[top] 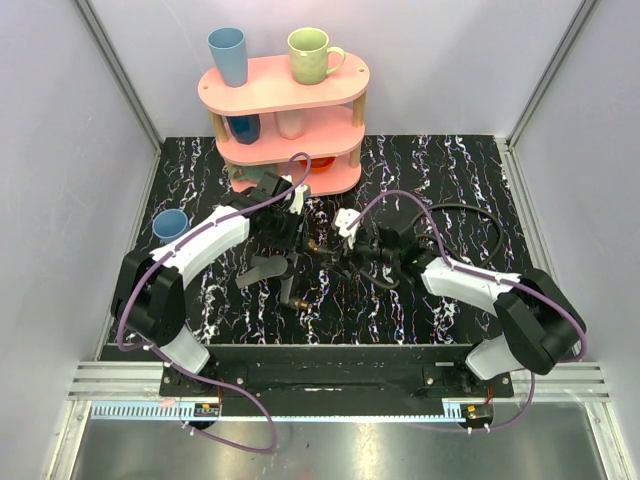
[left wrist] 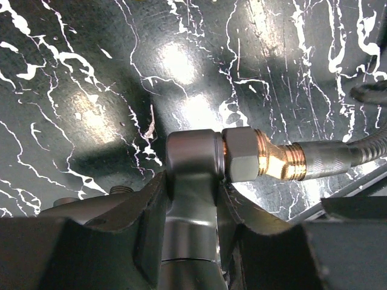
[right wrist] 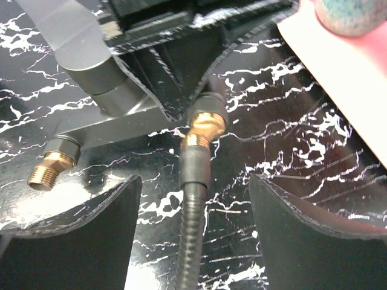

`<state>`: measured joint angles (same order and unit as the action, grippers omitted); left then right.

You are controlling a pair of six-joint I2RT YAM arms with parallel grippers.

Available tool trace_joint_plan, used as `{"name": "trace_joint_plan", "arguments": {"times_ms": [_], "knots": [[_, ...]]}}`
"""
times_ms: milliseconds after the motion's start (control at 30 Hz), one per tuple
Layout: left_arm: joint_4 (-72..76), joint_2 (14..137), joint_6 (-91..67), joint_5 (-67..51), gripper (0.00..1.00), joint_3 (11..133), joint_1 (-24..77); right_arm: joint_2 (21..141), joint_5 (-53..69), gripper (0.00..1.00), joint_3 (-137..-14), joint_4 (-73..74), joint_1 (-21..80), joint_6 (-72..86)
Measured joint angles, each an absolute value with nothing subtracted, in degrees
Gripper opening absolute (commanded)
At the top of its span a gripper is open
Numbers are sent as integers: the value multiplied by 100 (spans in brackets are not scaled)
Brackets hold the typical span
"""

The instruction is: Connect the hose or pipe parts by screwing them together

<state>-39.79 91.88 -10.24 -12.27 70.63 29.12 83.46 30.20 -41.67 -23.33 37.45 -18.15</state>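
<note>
My left gripper [left wrist: 190, 181] is shut on the dark-grey nozzle piece [left wrist: 190, 154] and holds it above the table. A brass connector [left wrist: 272, 160] meets the nozzle's side, and the black hose [left wrist: 338, 158] leads off from it to the right. In the right wrist view, my right gripper [right wrist: 193, 181] stands open with one finger on each side of the hose [right wrist: 193, 217], not touching it. The hose's brass end [right wrist: 205, 127] sits at the nozzle [right wrist: 103, 78], and a free brass thread [right wrist: 48, 172] sticks out lower left. From above, both grippers [top: 290, 245] [top: 345, 250] meet mid-table.
A pink three-tier shelf [top: 285, 100] with a blue cup [top: 227, 55] and a green mug [top: 310, 55] stands at the back. Another blue cup [top: 170, 225] sits at the left. The hose loops over the table at the right [top: 490, 225].
</note>
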Motion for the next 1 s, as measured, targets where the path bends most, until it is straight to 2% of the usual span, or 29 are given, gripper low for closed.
{"name": "trace_joint_plan", "arguments": {"times_ms": [133,267,367,400,467,700,1000], "knots": [[-3999,9188,-1081,-1367,0,7065,2912,8381,2783,76,-4167,-2333,4005,-2296],[-4062,9188,-1105,-1490,0,7067,2912,8523,2425,68,-4211,-2329,4191,-2663],[-4084,9188,-1120,-1590,0,7067,2912,8637,2246,42,-4313,-2322,4287,-2858],[-4082,9188,-1135,-1610,0,7067,2912,8687,2180,16,-4370,-2322,4331,-2904],[-4071,9188,-1179,-1597,0,7067,2915,8761,2110,2,-4456,-2331,4390,-2991],[-3568,8982,-1352,-1573,0,6720,2847,8956,1951,0,-4709,-2244,4364,-2386],[-1415,8138,-1822,-827,0,4978,3048,9977,3691,0,-5081,-2827,3496,1096]]}}
